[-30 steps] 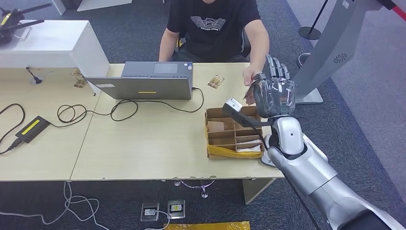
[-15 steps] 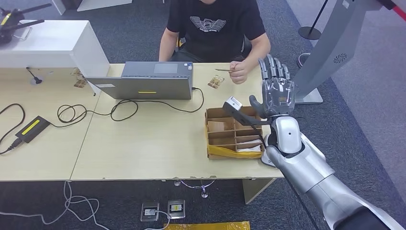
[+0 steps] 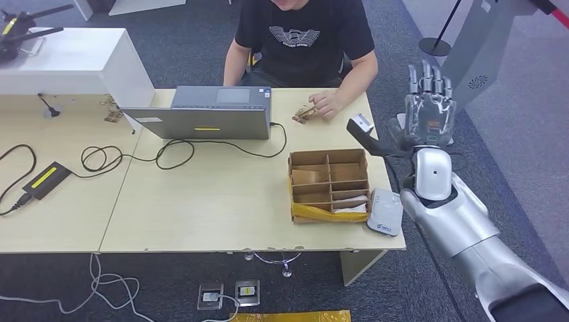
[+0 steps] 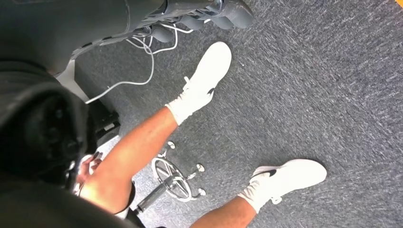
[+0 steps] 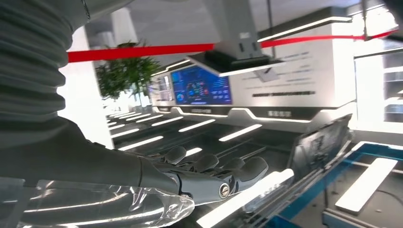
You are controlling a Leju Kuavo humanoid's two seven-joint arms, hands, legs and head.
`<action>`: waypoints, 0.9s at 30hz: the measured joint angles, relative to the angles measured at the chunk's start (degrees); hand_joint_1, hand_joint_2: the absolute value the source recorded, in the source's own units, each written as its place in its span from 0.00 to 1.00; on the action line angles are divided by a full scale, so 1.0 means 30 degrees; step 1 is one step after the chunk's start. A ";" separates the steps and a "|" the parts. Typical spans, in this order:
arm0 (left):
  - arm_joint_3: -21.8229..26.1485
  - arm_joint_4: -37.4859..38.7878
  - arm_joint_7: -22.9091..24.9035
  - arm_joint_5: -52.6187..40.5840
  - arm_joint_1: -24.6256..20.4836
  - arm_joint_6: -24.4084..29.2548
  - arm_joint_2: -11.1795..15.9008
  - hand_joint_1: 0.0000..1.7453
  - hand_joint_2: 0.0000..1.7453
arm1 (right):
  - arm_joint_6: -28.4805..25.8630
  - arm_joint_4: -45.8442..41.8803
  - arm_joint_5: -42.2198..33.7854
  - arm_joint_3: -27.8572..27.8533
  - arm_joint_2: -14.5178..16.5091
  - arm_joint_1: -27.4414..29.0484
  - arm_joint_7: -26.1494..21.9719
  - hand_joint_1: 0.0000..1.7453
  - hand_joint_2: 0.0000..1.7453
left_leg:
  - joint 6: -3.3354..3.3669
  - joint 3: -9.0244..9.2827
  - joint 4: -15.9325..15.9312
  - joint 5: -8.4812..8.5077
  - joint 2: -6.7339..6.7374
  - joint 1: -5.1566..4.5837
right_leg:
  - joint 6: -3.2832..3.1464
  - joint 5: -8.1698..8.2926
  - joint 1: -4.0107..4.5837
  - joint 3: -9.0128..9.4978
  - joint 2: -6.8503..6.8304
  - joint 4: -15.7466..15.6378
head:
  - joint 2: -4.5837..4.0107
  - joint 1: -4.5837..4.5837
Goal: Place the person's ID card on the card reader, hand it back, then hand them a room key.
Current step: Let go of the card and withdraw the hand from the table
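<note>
Right hand [image 3: 429,114] raised upright off the worktop's [image 3: 201,201] right edge, beyond the card reader [image 3: 385,212], fingers [image 5: 209,164] straight and apart, holding nothing. ID card [image 3: 305,113] lies under the person's hand [image 3: 327,104], beyond the divided box [image 3: 329,184]. Left hand: can't tell.

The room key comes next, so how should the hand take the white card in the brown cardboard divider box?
Probably from above: pinch the white card by its exposed edge. It lies low in the nearest right slot of the brown cardboard divider box, with walls close beside it. The right hand is nearest.
</note>
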 joint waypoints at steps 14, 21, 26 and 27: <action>0.0191 0.0000 0.0829 0.1925 0.0649 0.0259 0.0348 0.00 0.00 | 0.0914 0.2158 -0.7118 -0.4317 -0.5410 0.2523 0.2677 0.00 1.00 | 0.0004 -0.0032 0.0003 -0.0032 0.0007 -0.0008 | 0.0005 0.0001 -0.0007 -0.0037 -0.0015 -0.0025 | -0.0004 -0.0013; 0.0372 0.0000 0.0832 0.2053 0.0900 0.0177 0.0484 0.00 0.00 | -0.0767 0.5887 -1.6109 -0.7961 -0.5959 0.5353 -0.0378 0.00 1.00 | 0.0004 -0.0062 -0.0001 -0.0032 -0.0028 -0.0001 | 0.0003 -0.0001 0.0000 -0.0037 -0.0063 -0.0022 | -0.0002 -0.0015; 0.0381 0.0000 0.1206 0.1631 0.0936 0.0765 0.0488 0.00 0.00 | -0.1129 0.7990 -1.8455 -0.9807 -0.5831 0.6362 -0.1975 0.00 1.00 | 0.0004 -0.0043 -0.0003 -0.0033 0.0024 -0.0002 | 0.0003 -0.0002 0.0000 -0.0051 0.0003 -0.0025 | -0.0002 -0.0016; 0.0381 0.0000 0.1541 0.1427 0.0944 0.1042 0.0425 0.00 0.00 | -0.1146 0.8414 -1.9303 -1.0224 -0.5789 0.6555 -0.2353 0.00 1.00 | 0.0004 -0.0030 -0.0002 -0.0034 0.0017 0.0000 | 0.0004 -0.0005 0.0004 -0.0044 -0.0003 -0.0031 | -0.0002 -0.0011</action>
